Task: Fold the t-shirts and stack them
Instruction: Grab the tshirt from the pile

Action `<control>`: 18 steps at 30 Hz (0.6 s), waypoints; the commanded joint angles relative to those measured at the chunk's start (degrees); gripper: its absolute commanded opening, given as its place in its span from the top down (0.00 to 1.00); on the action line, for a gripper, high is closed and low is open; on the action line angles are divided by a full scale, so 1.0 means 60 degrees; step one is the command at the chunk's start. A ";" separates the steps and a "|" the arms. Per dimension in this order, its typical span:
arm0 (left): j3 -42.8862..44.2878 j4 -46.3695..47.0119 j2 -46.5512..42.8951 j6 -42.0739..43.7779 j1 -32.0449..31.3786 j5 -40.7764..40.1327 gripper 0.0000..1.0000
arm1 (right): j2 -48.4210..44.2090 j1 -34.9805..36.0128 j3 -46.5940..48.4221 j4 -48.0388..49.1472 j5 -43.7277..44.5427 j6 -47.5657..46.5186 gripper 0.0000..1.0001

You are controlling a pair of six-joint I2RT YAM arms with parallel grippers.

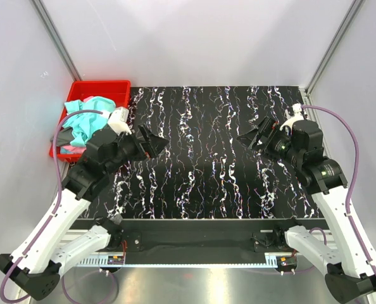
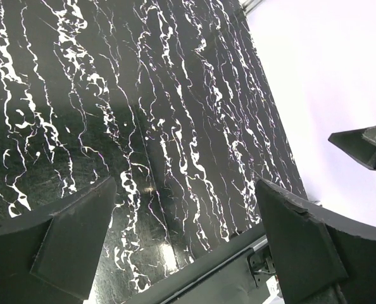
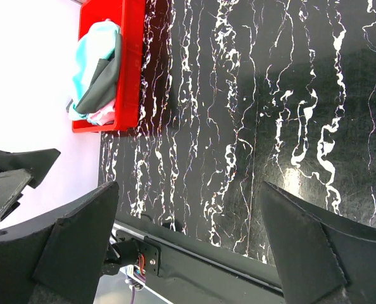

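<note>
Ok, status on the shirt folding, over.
Left claw open, empty. Right claw open, empty. T-shirts heaped in red bin, none folded yet. Nothing seen blocking the bin.

Red plastic bin [image 1: 112, 85] at far-left corner of the table [image 1: 207, 164], just beside its left edge. Table top is black w/ white veins. White walls [image 1: 194, 38] and metal posts [image 1: 55, 38] behind.

- bench [image 1: 207, 183]: black, white marbled streaks.
- bin [image 1: 112, 85], upper left of the frame: red.
- Plain: teal-turquoise t-shirt [image 1: 90, 120], pink t-shirt [image 3: 104, 114], dark grey t-shirt [image 3: 99, 79].
- left claw [image 1: 155, 144], right claw [image 1: 254, 136]: black.
</note>
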 commanded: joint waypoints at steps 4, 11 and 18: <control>0.0368 0.0146 0.0138 -0.0572 -0.0032 -0.1405 0.01 | -0.0269 0.0046 -0.0084 0.0154 0.0001 -0.0183 0.00; 0.2207 -0.0465 0.2563 -0.2606 0.0856 -0.4748 0.12 | -0.0576 0.0046 -0.0611 0.0930 -0.0628 -0.0139 0.00; 0.4717 -0.2899 0.5337 -0.5800 0.4783 -0.5159 0.28 | -0.1162 0.0046 -0.1182 0.1588 -0.1096 -0.0081 0.00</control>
